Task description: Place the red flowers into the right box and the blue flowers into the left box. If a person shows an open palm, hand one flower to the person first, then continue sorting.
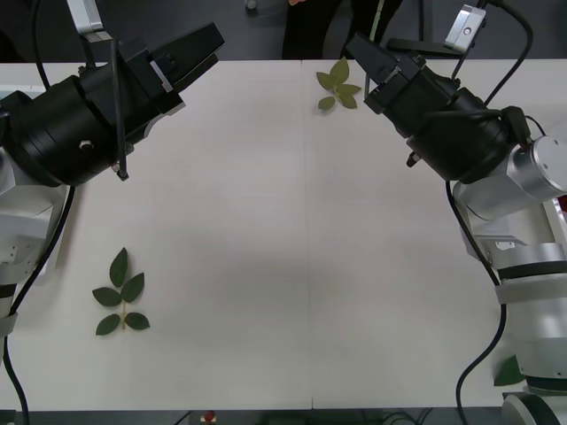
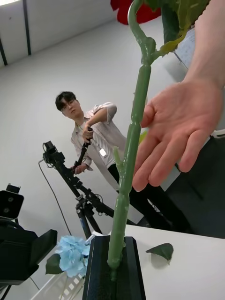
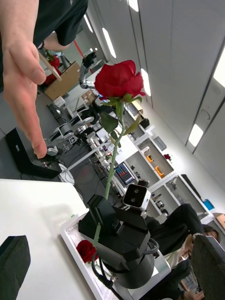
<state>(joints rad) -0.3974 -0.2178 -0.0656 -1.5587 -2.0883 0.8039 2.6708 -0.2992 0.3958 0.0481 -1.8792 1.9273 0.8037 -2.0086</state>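
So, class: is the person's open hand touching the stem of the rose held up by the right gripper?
Cannot tell. In the right wrist view the hand sits right behind the stem, overlapping it; contact or a gap isn't plain. The right gripper clamps the stem.

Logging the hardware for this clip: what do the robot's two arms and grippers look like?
Both arms end in bulky matte-black wrist housings with black fingers: the left gripper wedge-shaped, the right gripper blocky. Behind the right wrist come silver and white rounded arm segments. Black cables loop along both arms, and a small silver camera module sits atop each wrist.
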